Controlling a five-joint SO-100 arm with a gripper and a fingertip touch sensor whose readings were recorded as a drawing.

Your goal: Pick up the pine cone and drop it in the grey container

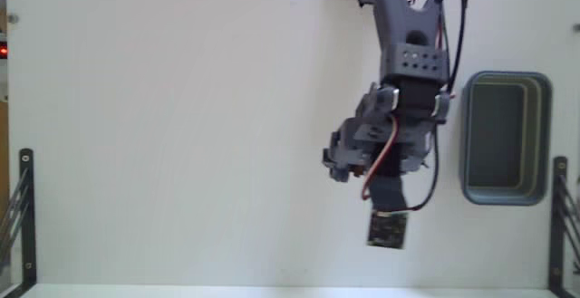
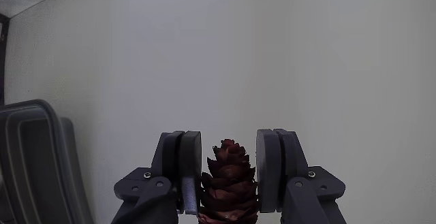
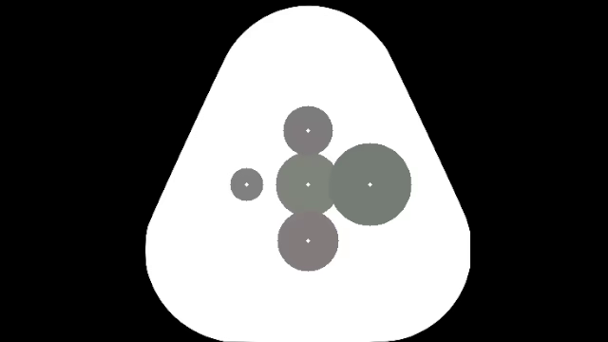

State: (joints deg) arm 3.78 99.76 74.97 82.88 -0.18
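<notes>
in the wrist view the pine cone point(image 2: 229, 183) is seen clamped between the two fingers of the gripper point(image 2: 229, 173), its tapered tip pointing up past the pads. in the fixed view the arm point(image 1: 412, 58) is stretched over the white table point(image 1: 181, 135), and the grey container point(image 1: 505, 138) is found just to its right, on the table.

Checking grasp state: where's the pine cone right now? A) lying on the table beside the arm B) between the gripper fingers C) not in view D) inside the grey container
B: in the wrist view the pine cone sits between the two fingers, clamped at both sides.
</notes>
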